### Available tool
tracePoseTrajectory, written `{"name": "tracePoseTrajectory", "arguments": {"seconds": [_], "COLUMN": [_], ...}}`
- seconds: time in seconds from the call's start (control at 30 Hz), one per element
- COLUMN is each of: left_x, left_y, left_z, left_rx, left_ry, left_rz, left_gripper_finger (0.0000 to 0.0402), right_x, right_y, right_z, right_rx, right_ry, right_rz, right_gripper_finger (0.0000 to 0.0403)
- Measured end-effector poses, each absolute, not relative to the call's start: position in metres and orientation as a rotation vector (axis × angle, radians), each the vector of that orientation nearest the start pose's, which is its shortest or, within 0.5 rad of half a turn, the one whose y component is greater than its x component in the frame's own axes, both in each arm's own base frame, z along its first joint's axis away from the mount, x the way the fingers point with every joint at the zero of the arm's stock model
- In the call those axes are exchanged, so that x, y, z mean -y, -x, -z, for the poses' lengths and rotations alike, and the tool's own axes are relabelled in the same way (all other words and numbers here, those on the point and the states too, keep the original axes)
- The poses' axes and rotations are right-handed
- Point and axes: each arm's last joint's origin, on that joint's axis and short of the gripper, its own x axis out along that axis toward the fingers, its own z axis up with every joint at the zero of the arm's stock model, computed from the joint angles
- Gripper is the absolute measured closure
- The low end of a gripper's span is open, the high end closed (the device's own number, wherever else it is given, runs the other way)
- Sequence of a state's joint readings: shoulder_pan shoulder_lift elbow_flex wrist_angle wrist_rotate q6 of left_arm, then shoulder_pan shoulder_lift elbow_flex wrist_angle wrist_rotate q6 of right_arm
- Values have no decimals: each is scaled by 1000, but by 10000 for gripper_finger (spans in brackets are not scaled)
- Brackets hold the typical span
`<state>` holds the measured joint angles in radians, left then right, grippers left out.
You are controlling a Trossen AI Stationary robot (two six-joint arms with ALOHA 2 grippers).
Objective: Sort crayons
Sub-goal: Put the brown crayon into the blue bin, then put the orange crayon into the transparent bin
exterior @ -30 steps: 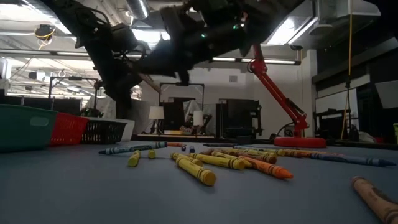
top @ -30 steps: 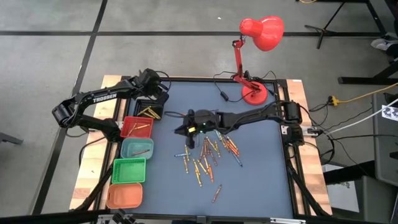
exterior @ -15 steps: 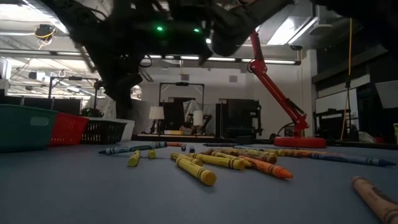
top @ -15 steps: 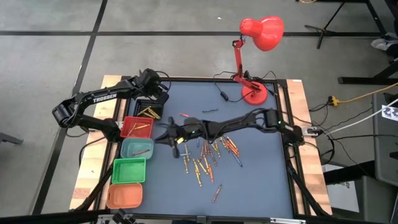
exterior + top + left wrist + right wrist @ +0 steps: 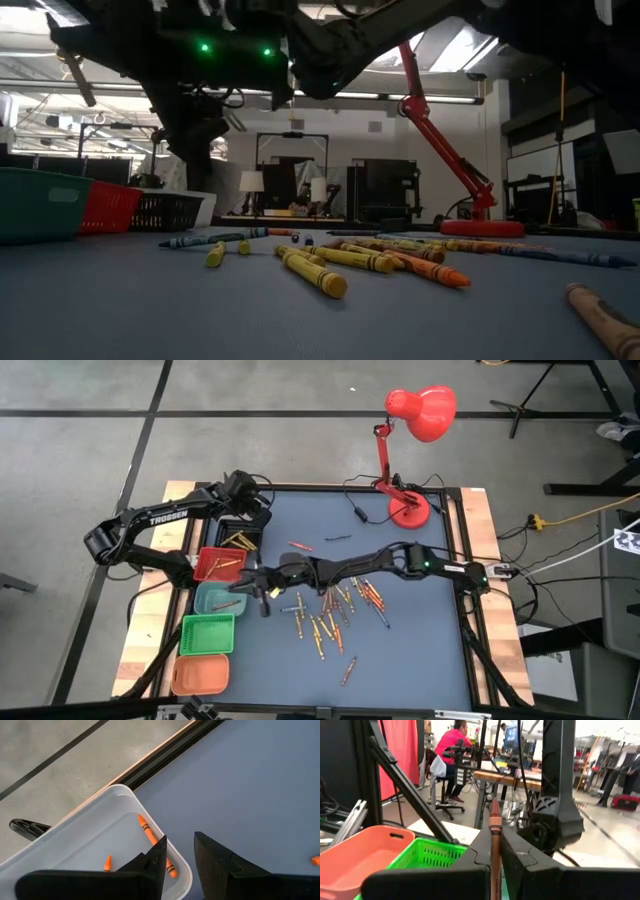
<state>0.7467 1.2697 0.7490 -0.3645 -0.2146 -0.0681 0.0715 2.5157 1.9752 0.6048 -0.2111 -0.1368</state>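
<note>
The right gripper (image 5: 243,588), clenched on a brown crayon (image 5: 495,851), hangs over the teal bin (image 5: 221,599) at the table's (image 5: 420,650) 9 o'clock side. More crayons (image 5: 325,622) lie scattered near the centre. The left gripper (image 5: 179,855), released, waits over the 10 o'clock bin (image 5: 90,847).

A blue-grey table (image 5: 420,650) carries scattered crayons (image 5: 330,615), coloured bins (image 5: 207,633) and a red lamp (image 5: 410,510)

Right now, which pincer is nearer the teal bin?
Right. The right pincer, shut on a brown crayon, hangs at the teal bin's edge; the left pincer sits beyond the red bin.
</note>
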Motion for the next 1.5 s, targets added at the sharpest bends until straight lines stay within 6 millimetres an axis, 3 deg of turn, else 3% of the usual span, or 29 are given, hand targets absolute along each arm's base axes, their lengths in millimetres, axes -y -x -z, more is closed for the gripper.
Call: {"name": "tracePoseTrajectory", "arguments": {"seconds": [0.57, 0.97, 1.3, 1.5], "left_x": [-171, -171, -171, -171], "left_y": [-175, -175, -175, -176], "left_z": [-211, -211, -211, -211], "left_rx": [-858, -857, -857, -858], "left_ry": [301, 300, 300, 300], "left_rz": [-927, -927, -927, -927], "left_gripper_finger": [319, 319, 319, 319], "right_x": [-47, -47, -47, -47], "right_y": [-581, -581, -581, -581], "right_z": [-147, -143, -143, -143], "right_rx": [75, 50, 52, 47], "right_ry": [143, 215, 215, 193], "right_rz": [-277, -278, -277, -278], "right_gripper_finger": [384, 382, 304, 286]}}
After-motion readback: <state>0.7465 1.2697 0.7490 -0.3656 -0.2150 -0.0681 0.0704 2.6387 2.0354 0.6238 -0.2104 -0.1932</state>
